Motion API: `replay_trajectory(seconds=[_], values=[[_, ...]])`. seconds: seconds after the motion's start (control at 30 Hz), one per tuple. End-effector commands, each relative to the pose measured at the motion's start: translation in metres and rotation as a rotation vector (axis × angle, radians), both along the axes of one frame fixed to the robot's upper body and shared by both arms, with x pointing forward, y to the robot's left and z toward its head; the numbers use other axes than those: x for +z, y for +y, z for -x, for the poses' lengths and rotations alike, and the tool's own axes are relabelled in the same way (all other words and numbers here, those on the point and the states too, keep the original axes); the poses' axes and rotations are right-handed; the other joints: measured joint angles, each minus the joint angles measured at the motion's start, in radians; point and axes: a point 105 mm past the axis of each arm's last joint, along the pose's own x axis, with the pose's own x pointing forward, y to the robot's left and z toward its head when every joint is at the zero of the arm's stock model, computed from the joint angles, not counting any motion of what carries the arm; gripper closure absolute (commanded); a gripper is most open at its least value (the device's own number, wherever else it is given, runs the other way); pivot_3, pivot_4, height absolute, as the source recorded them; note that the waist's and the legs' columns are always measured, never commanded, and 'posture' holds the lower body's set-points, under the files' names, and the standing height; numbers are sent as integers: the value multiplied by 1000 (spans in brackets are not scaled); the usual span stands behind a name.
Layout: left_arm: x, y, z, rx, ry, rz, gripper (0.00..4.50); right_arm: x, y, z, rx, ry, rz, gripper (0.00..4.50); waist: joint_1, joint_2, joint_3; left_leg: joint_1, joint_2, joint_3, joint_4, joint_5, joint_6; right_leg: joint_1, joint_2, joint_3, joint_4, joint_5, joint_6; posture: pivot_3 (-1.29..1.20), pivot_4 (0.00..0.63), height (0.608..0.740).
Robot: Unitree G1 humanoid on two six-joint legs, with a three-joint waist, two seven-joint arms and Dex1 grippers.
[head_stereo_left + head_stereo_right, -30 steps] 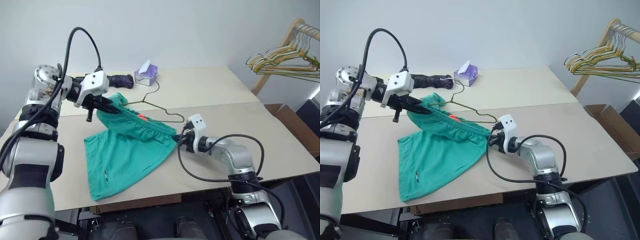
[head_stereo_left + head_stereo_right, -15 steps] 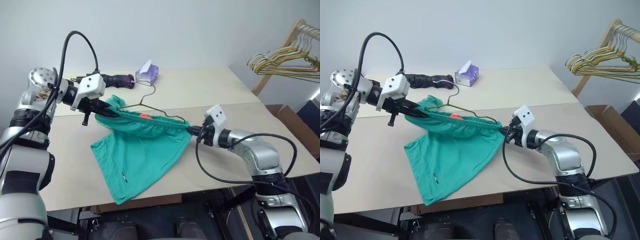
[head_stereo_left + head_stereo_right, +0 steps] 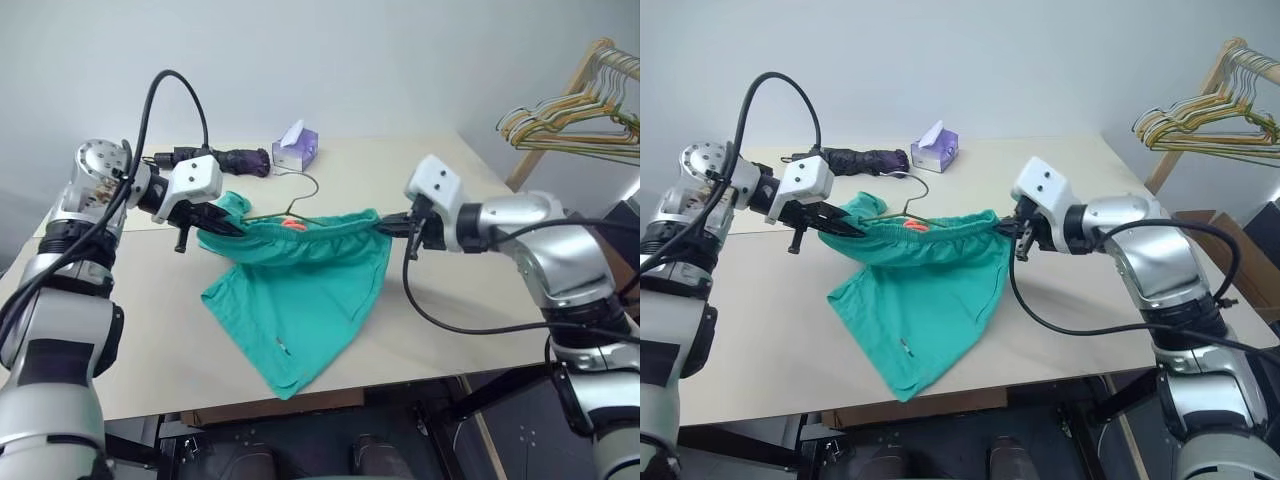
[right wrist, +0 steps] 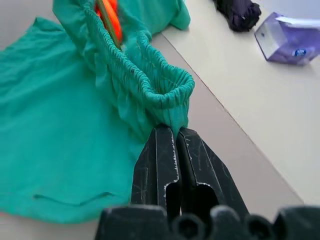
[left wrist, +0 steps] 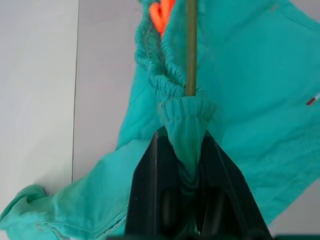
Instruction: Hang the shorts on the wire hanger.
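Held the shorts (image 3: 305, 290) stretched by the waistband between both arms, above the middle of the surface (image 3: 470, 290), lower leg hanging toward 6 o'clock with its hem touching the surface near the front edge. Left gripper (image 3: 232, 228) at 9 o'clock of the waistband, fingers (image 5: 150, 200) clenched on a gathered bunch of elastic. Right gripper (image 3: 385, 228) at 3 o'clock, fingers (image 4: 160, 165) pinched tight on the opposite end of the waistband. Wire hanger (image 3: 300, 190) threaded inside the waistband, its rod visible beside the orange tag (image 3: 291, 224), hook rising toward 12 o'clock above the fabric. Open surface at 3 o'clock out to the right edge, and along the front edge at 5 o'clock. Toward 12 o'clock, well apart from the cloth, a purple tissue box (image 3: 294, 148) and a dark folded umbrella (image 3: 225, 160) near the back edge. At 2 o'clock, beyond the surface corner, a wooden rack (image 3: 560, 110) carrying a bunch of hangers (image 3: 560, 125).
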Motion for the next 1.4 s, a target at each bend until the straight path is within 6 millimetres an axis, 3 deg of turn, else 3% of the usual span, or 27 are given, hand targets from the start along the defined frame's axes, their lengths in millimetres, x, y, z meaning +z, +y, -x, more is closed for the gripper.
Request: replay_trajectory(seconds=[0.03, 0.17, 0.33, 0.57, 0.67, 0.83, 1.17, 1.4], values=[[14, -10, -6, -15, -84, 44, 4394, 29, 25, 5, 108, -49, 148, 4463, 0, 0, 0, 0, 0, 0, 0, 0, 0, 0, 0, 0, 0, 0, 0, 5, 0, 740], [19, -13, -8, -6, -103, 87, 4394, 24, 29, 0, 122, -66, 240, 4463, 1, 0, 0, -1, 0, 0, 0, 0, 0, -1, 0, 0, 0, 0, 0, 7, 0, 740], [15, -12, -4, -29, -84, 78, 4394, 29, 35, -11, 92, -95, 225, 4463, 7, 0, 0, -1, 0, 0, 0, 0, 0, -1, 0, 0, 0, 0, 0, 11, 0, 740], [15, -14, -4, -37, -81, 93, 4394, 25, 40, -8, 177, -228, 295, 4463, 13, 0, 0, -1, 0, 0, 1, 0, 0, -1, 0, 0, 0, 0, 0, 11, 0, 740], [14, -14, -5, -29, -87, 90, 4394, 24, 41, -5, 207, -252, 288, 3775, 14, 0, 0, -1, 0, 0, 1, 0, 0, -1, 0, -1, 0, 0, 0, 9, 0, 740], [16, -15, -5, -31, -85, 114, 4394, 16, 37, -8, 198, -253, 296, 2247, 14, 0, 0, -1, 0, 0, 1, 0, 0, -1, 0, -1, 0, 0, 0, 10, 0, 740], [14, -10, -4, -25, -86, 91, 4394, 7, 25, -26, 77, -134, 201, 2247, 14, 0, 0, 0, 0, 0, 1, 0, 0, 0, 0, 0, 0, 0, 0, 19, 0, 740], [19, -15, -2, -58, -94, 122, 4394, 5, 34, -4, 240, -21, 122, 2247, 12, 0, 0, 0, 0, 0, 1, 0, 0, 0, 0, -1, 0, 0, 0, 19, 0, 740]])
